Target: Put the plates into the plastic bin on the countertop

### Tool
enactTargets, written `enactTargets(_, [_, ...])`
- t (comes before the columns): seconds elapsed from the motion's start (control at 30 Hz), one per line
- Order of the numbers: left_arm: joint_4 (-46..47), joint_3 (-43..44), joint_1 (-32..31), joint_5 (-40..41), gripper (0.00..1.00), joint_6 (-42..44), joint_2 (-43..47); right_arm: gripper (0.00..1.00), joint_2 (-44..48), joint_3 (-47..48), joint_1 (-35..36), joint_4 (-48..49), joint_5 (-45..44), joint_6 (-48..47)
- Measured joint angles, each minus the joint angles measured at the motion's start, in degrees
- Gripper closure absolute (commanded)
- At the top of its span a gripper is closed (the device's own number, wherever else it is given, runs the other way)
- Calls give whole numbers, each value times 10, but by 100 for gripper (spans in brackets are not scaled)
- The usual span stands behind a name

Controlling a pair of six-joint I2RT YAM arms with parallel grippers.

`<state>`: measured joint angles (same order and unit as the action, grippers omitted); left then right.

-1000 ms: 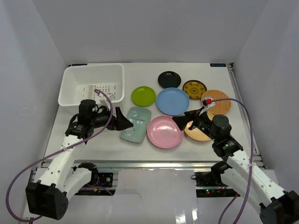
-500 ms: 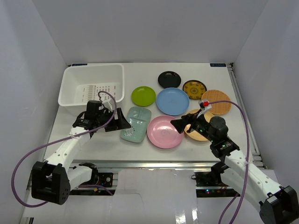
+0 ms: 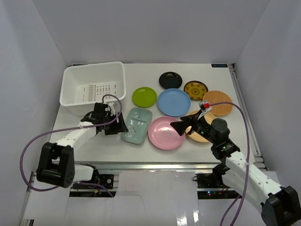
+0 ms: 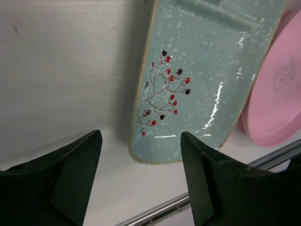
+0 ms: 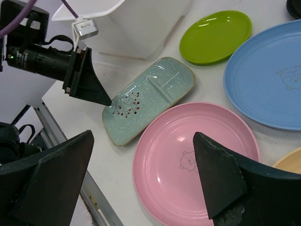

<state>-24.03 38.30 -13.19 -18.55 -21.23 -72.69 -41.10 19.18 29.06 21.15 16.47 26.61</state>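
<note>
The pale green divided tray (image 3: 137, 125) lies on the countertop (image 3: 94, 141), left of the pink plate (image 3: 165, 133). My left gripper (image 3: 122, 125) is open and empty, low at the tray's left edge. In the left wrist view the tray (image 4: 202, 80) lies just beyond the open gripper (image 4: 141, 183). My right gripper (image 3: 180, 126) is open and empty over the pink plate (image 5: 197, 155). Lime green (image 3: 144, 97), light blue (image 3: 173, 101), black (image 3: 170, 80), yellow-patterned (image 3: 195, 89) and orange (image 3: 217, 102) plates lie behind. The tan plate (image 3: 201, 136) is partly hidden by my right arm. The white bin (image 3: 91, 87) holds no plates.
A metal rail (image 3: 155, 165) runs along the countertop's near edge, close to the tray and the pink plate. White walls enclose the left, back and right sides. The bin stands to the left of the tray's far end.
My left arm has dropped lower, bringing the wrist closer to the tray's left edge. My right gripper has shifted slightly left over the pink plate. No plate has moved.
</note>
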Motion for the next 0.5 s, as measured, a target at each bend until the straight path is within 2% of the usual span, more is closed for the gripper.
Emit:
enactTargets(0.2, [13, 6, -1, -8, 26, 7, -76, 9, -2, -14, 0, 16, 14, 7])
enactTargets(0.3, [23, 18, -2, -9, 31, 7, -94, 9, 2, -24, 0, 24, 20, 11])
enactTargets(0.37, [31, 20, -3, -9, 39, 4, -100, 9, 3, -27, 0, 27, 22, 12])
enactTargets(0.47, [33, 19, -6, -4, 42, 2, -101, 9, 8, -32, 0, 30, 23, 13])
enactTargets(0.5, [33, 19, -8, -2, 46, 0, -101, 9, 10, -32, 0, 31, 24, 14])
